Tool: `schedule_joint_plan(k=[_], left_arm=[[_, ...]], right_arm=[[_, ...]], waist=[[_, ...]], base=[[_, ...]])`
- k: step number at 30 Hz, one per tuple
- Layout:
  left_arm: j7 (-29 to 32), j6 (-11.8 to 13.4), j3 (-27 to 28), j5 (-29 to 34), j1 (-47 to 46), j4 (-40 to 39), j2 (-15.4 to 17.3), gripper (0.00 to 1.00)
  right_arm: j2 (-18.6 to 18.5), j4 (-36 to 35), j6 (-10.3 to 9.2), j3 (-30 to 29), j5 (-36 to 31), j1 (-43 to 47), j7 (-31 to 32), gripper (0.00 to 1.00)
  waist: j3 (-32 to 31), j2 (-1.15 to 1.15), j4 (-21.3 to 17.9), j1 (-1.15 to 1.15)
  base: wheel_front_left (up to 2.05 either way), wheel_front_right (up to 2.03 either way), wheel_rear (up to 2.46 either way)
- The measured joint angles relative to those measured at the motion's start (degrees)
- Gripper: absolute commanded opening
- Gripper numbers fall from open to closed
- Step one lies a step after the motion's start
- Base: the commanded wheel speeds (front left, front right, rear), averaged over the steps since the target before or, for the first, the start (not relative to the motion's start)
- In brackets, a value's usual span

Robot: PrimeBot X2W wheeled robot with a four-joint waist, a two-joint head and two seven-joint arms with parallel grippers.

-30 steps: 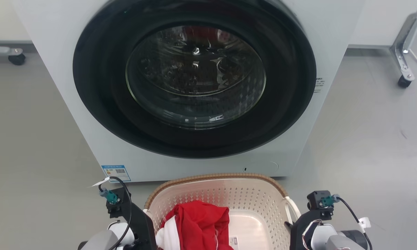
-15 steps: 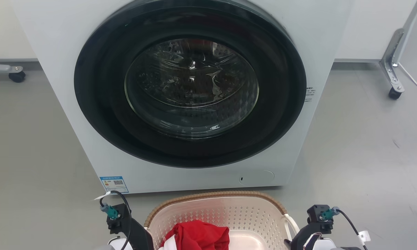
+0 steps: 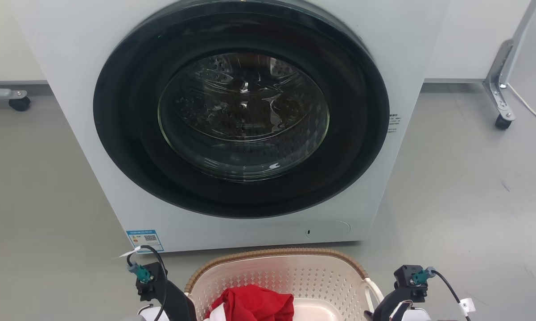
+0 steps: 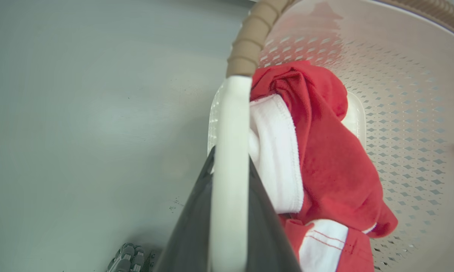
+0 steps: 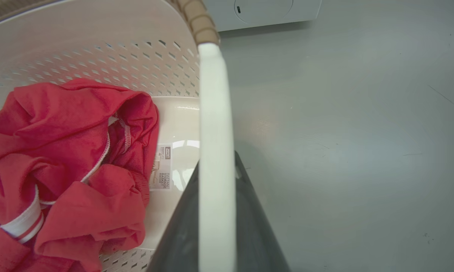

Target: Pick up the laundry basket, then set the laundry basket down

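Left hand low at head view's lower left, dark fingers clamped either side of left handle, right hand mirrored lower right, fingers pinching right handle, wrists cabled.

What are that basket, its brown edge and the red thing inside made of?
The laundry basket looks like moulded plastic: smooth cream walls, punched holes, glossy base. Its brown rim mimics woven cane, probably plastic. The red garment seems soft fabric: creased, stitched white trim.
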Motion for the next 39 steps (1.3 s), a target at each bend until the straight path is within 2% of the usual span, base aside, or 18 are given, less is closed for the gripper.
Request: schedule_joint_plan(k=[39], left_arm=[[-1.68,0.00,-1.48,-0.60,0.04,-0.62,0.51,0.00]], right_arm=[[0.00,0.60,-0.03,2.96,2.69,-0.47,-0.78,0.00]], waist=[[1.84,0.00,-0.35,0.00]], base=[[0.00,0.00,0.00]])
